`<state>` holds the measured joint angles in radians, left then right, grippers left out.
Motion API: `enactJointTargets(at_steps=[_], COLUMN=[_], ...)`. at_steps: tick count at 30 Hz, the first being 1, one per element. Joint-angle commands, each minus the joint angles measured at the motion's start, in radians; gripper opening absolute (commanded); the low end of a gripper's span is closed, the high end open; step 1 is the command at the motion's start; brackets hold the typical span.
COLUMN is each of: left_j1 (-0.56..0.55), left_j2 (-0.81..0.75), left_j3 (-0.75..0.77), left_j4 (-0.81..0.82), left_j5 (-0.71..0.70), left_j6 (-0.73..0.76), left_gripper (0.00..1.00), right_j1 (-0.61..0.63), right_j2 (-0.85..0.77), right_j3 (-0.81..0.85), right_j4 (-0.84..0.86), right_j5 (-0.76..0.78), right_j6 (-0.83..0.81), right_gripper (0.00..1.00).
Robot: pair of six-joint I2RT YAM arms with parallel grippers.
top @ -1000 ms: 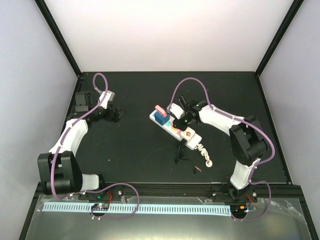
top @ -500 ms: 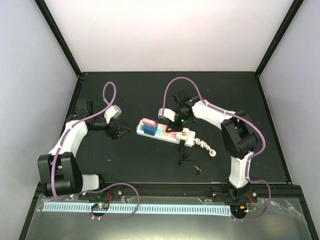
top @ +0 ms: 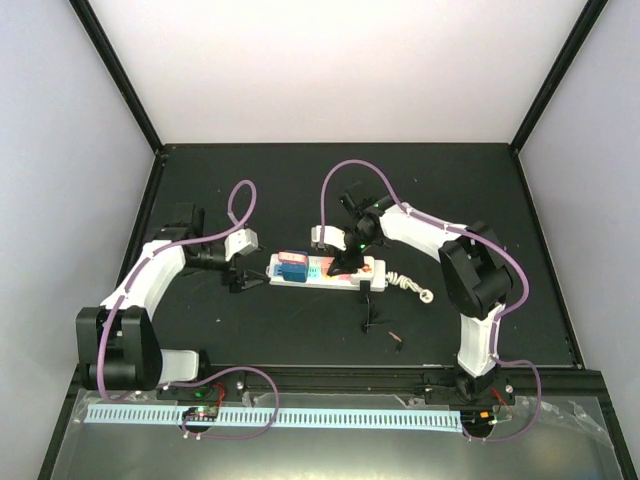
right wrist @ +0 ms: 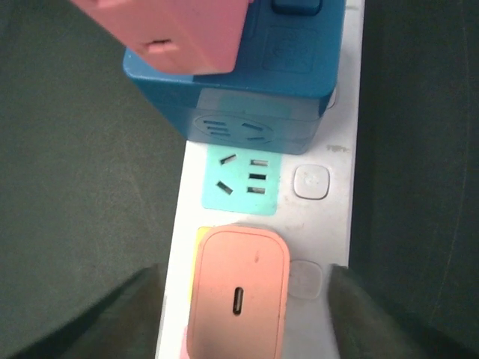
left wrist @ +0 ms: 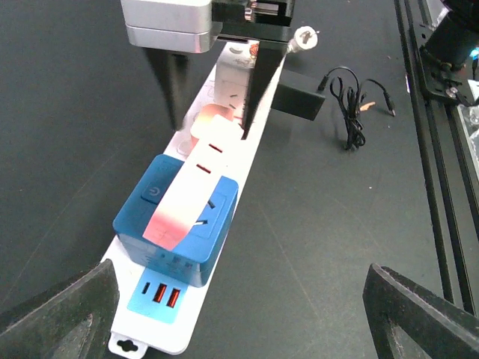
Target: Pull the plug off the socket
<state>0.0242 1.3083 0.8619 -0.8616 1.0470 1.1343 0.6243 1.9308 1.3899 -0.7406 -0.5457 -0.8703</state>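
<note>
The socket is a long white strip lying left to right mid-table. A blue adapter cube with a pink block on top sits near its USB end. A pink plug with a small port is seated in the strip beside a free green outlet. My right gripper hangs over that pink plug, open, with a finger blurred at each side and neither touching it. My left gripper is wide open at the strip's USB end, nothing between its fingers.
A black power brick with a thin black cable lies against the strip's near side. The strip's coiled white cord trails to the right. A small reddish bit lies nearer the front edge.
The strip has swung from a diagonal to lie level and slid left. My left arm came right up to its end. The right gripper's jaws have spread.
</note>
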Motion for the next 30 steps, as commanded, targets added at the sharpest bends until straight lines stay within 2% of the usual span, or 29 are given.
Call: enactJointTargets(at_steps=[1, 4, 10, 14, 19, 30], left_j1=[-0.021, -0.021, -0.033, -0.044, -0.068, -0.157], left_j2=[-0.021, -0.043, -0.074, -0.110, -0.110, 0.013], left_j3=[0.003, -0.005, -0.013, -0.036, -0.026, 0.004], left_j4=[0.061, 0.091, 0.129, 0.188, 0.188, 0.226], left_j5=[0.002, -0.002, -0.002, -0.023, -0.034, -0.064], left_j6=[0.036, 0.021, -0.020, -0.043, 0.029, 0.087], left_gripper=[0.91, 0.91, 0.88, 0.87, 0.86, 0.73], right_j1=[0.006, 0.005, 0.005, 0.010, 0.022, 0.065], right_j2=[-0.049, -0.092, -0.149, -0.181, -0.206, -0.185], right_j3=[-0.037, -0.078, -0.117, -0.175, -0.251, -0.402], right_j4=[0.091, 0.170, 0.300, 0.443, 0.627, 0.931], right_j5=[-0.050, -0.063, -0.171, -0.243, -0.269, -0.184], right_j6=[0.005, 0.034, 0.128, 0.220, 0.348, 0.460], right_gripper=[0.71, 0.82, 0.93, 0.96, 1.00, 1.00])
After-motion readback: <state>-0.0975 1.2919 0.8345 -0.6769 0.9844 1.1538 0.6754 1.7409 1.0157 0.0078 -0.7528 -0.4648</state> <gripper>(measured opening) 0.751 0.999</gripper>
